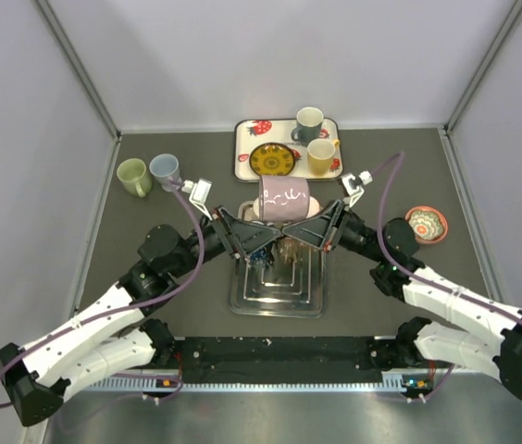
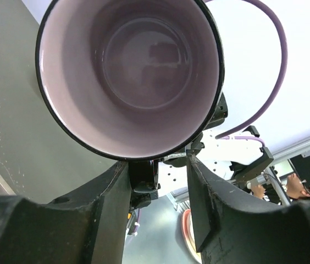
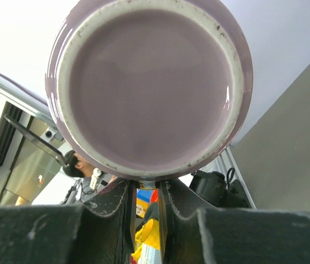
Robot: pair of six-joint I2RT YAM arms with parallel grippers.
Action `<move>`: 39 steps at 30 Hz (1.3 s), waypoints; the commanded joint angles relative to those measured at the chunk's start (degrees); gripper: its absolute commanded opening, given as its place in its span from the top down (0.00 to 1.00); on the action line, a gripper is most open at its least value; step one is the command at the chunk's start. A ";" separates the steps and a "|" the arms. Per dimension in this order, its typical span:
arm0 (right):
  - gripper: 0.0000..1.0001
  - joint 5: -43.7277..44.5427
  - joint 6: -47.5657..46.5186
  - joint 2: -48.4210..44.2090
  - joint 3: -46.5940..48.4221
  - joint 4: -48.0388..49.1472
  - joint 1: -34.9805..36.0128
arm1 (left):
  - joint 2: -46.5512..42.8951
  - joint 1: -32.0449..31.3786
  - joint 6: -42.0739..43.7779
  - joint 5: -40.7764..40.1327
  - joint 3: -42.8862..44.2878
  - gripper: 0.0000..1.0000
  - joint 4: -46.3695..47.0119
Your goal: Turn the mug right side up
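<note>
I have the purple mug [image 1: 284,197] up off the table, lying on its side between my two grippers, which come together from either side beneath it. Its open mouth faces my left gripper [image 2: 158,165]; from that wrist I look straight into its pale inside, just above my fingertips. That gripper's fingers [image 2: 97,214] are spread apart, with a dark piece of hardware showing in the gap between them. One fingertip comes right up to the mug's rim, but I cannot tell whether it touches.

The base of the mug faces my right gripper [image 3: 147,190], again just above the fingertips. Those two fingers are pressed nearly together and pinch the mug at its lower edge. I cannot make out which part of it sits between the pads.

Straight below both grippers a ribbed metal rack [image 1: 279,305] lies on the table. Beyond my fingertips sits a white tray [image 1: 245,157] carrying a grey mug [image 1: 309,123], a yellow mug [image 1: 321,155] and a patterned plate [image 1: 272,159]. Out to the left of my left gripper stand a green mug [image 1: 133,176] and a blue mug [image 1: 165,169], side by side. Well off to the right of my right gripper is a small patterned bowl [image 1: 426,223]
</note>
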 commanded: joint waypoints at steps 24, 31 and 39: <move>1.00 16.34 -31.76 -22.34 11.35 -63.89 -0.28 | -4.94 0.24 9.15 -12.57 -1.01 0.44 -12.58; 1.00 28.13 -36.78 -18.30 14.17 -79.46 -0.28 | -5.28 0.24 11.87 -16.61 0.84 0.44 -18.38; 1.00 36.12 -39.59 -11.36 14.43 -83.59 0.86 | -7.31 0.33 13.72 -20.74 0.57 0.44 -23.04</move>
